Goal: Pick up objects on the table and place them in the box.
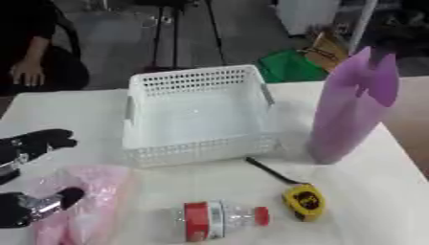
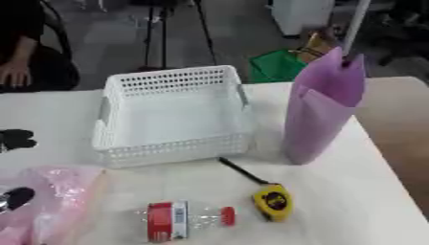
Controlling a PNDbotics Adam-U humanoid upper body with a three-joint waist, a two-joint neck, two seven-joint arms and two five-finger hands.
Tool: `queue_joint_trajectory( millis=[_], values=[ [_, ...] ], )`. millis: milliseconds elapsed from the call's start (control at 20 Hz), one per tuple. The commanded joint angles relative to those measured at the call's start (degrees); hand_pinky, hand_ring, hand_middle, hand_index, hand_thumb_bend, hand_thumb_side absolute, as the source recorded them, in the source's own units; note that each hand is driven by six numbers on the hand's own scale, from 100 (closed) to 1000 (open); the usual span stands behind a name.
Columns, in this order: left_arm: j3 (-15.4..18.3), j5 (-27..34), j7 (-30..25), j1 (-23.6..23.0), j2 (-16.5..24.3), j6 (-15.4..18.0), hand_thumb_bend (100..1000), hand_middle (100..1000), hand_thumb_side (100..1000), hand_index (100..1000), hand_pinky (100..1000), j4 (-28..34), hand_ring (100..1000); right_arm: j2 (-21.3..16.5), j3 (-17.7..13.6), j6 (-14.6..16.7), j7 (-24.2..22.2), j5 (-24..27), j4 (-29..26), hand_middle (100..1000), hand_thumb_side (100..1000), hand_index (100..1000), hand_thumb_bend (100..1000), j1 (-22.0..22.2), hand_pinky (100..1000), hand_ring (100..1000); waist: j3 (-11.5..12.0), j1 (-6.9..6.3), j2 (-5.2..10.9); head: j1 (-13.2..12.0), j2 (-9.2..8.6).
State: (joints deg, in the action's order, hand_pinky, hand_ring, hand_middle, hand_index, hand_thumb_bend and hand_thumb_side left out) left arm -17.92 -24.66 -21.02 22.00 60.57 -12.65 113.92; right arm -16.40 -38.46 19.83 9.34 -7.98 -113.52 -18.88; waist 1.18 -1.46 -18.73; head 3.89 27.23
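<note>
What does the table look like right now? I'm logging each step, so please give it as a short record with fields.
box: white perforated basket, holds nothing visible
purple item: tall purple bag upright, right of the basket
near edge: clear bottle with red cap and label lying on its side; yellow tape measure to its right
left side: pink plastic bag
left hand: at the left edge, over the pink bag
right hand: not in view

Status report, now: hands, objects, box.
Left hand at the pink bag, fingers unclear; right hand out of view. White box empty. Bottle and yellow tape measure lie on table. Purple bag stands beside box.
</note>
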Motion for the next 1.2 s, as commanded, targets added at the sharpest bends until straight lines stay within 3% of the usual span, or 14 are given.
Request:
queue_joint_trajectory(
  millis=[50, 350, 750, 1200],
  values=[
    [-0.8, -0.9, 1.1, -0.7, 2.3, 0.7, 494, 1000, 938, 1000, 1000, 0.7, 1000, -2.1, -0.3, 0.0, -0.3, -0.1, -1.1, 562, 777, 686, 100, -0.2, 634, 607, 0.1, -0.14, 0.80, 0.2, 0.52],
    [-2.3, 0.1, 5.4, -3.1, 2.1, 0.7, 480, 1000, 935, 1000, 1000, 0.7, 1000, -2.0, -0.4, -0.1, -0.7, 0.2, -1.1, 561, 776, 686, 100, -0.2, 634, 606, 0.2, -0.32, 0.65, 0.1, 0.60],
    [-3.7, -12.1, 9.7, -3.8, 0.7, -3.0, 509, 1000, 897, 1000, 1000, 0.7, 1000, -1.7, -0.3, -0.2, -1.3, 0.7, -1.1, 560, 776, 685, 100, -0.2, 634, 603, 0.0, -0.33, 0.58, -0.4, 0.36],
    [-5.3, -15.8, 11.2, -4.2, -1.3, -5.0, 490, 1000, 907, 1000, 1000, 0.7, 1000, -1.4, -0.4, -0.2, -1.7, 1.1, -1.1, 560, 776, 684, 100, -0.2, 634, 603, -0.2, -0.14, 0.39, -1.6, 0.84]
  ],
)
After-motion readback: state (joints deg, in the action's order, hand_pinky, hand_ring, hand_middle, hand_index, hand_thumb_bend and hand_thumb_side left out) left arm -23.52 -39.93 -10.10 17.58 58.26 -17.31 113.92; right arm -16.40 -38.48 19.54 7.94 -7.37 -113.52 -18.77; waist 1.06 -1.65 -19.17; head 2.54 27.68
